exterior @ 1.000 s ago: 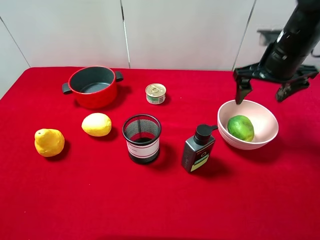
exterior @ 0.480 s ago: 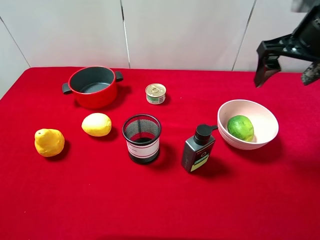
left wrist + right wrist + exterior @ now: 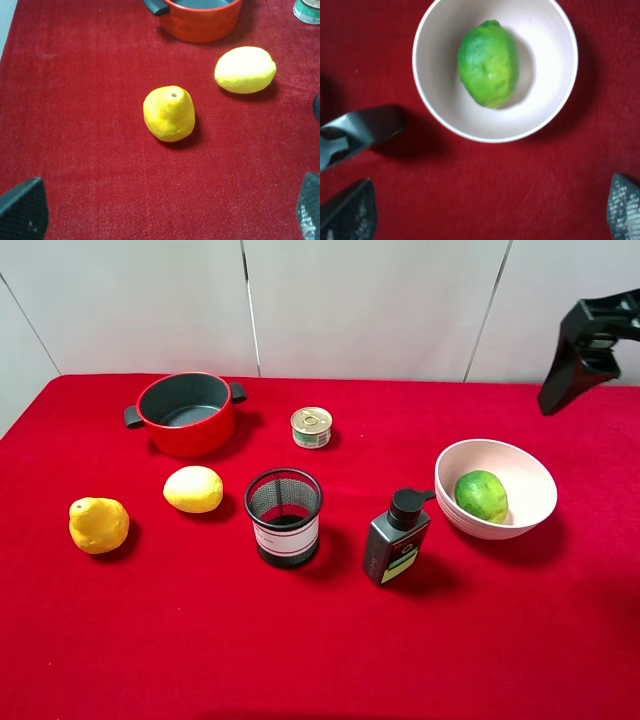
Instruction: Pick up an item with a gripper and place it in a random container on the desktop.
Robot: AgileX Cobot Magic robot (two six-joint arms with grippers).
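Lime (image 3: pixel 481 495) sits in the pink bowl (image 3: pixel 530 515) at right, right gripper (image 3: pixel 490 212) hangs released higher up and farther right, already clear of the rim.

The right pincer (image 3: pixel 610 350) is no longer just above the bowl (image 3: pixel 530 515). A second ago it hung at the bowl's far rim with both fingers spread over it; now it is higher and farther toward the right edge of the high view, well apart from the bowl, and only one finger (image 3: pixel 562 380) shows there. Its fingers stay spread wide in the wrist view.
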